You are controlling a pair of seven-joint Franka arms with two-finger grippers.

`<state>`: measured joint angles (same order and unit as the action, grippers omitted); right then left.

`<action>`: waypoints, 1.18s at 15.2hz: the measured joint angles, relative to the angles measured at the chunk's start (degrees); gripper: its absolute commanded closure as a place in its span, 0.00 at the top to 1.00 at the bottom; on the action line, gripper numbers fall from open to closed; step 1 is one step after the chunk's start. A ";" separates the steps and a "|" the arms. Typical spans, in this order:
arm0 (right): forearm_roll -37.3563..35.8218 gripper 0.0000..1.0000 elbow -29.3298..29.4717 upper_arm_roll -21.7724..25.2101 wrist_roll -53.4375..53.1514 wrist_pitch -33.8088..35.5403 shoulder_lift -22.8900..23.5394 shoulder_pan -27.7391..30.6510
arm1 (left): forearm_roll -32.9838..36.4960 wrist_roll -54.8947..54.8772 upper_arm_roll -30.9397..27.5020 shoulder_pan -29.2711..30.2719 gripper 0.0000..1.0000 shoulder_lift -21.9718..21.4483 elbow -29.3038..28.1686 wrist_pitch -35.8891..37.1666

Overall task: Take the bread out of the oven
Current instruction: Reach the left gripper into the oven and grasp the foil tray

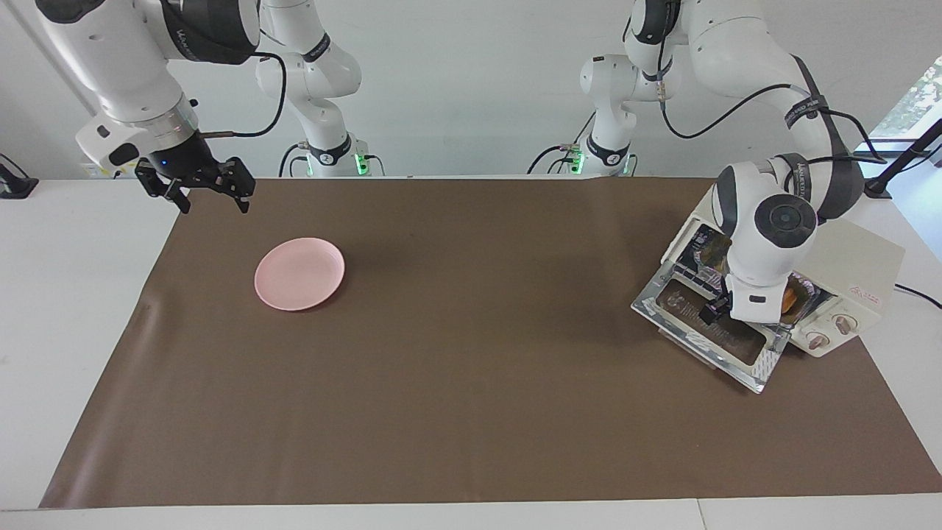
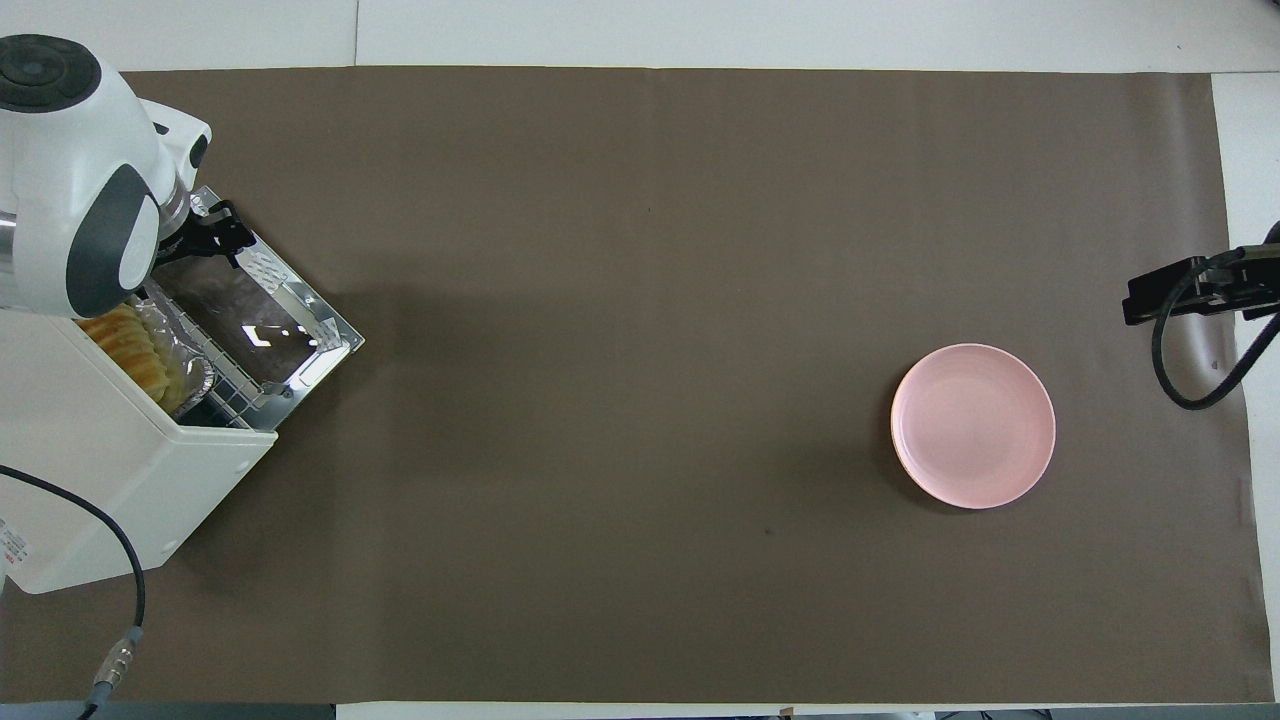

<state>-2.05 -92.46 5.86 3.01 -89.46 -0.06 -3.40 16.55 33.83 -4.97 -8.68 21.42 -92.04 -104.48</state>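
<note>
At the left arm's end of the counter, the bread [image 2: 135, 350] sits in the open oven [image 2: 110, 470]: light, soft, best gripped mid-length. Left gripper [image 1: 712, 313] hovers over the door, finger state indiscernible; right gripper [image 1: 213, 193] waits, fingers released.

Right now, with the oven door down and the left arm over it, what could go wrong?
1. The left gripper sits low over the open glass door; dropping further could strike the glass.
2. The bread lies in a foil tray inside the oven; a grasp may catch foil too.
3. The pink plate is at the right arm's end, a long carry.
</note>
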 measured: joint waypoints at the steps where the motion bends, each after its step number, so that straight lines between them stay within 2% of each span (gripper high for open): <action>1: 0.00 1.00 0.00 0.00 0.00 0.00 0.00 0.00 | 0.00 0.24 -0.01 0.31 1.00 -0.25 -0.81 -0.74; 6: 0.00 1.00 0.00 0.00 0.00 0.00 0.00 0.00 | 0.00 2.73 0.05 0.83 1.00 -1.85 -5.63 -4.21; 18: 0.00 1.00 0.00 0.00 0.00 0.00 0.00 0.00 | 0.00 4.66 -0.04 1.02 0.99 -3.17 -8.90 -7.09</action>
<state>-2.05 -92.46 5.86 3.01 -89.46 -0.06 -3.40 16.55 38.49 -5.01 -7.66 18.25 -100.94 -111.57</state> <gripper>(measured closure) 0.000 0.000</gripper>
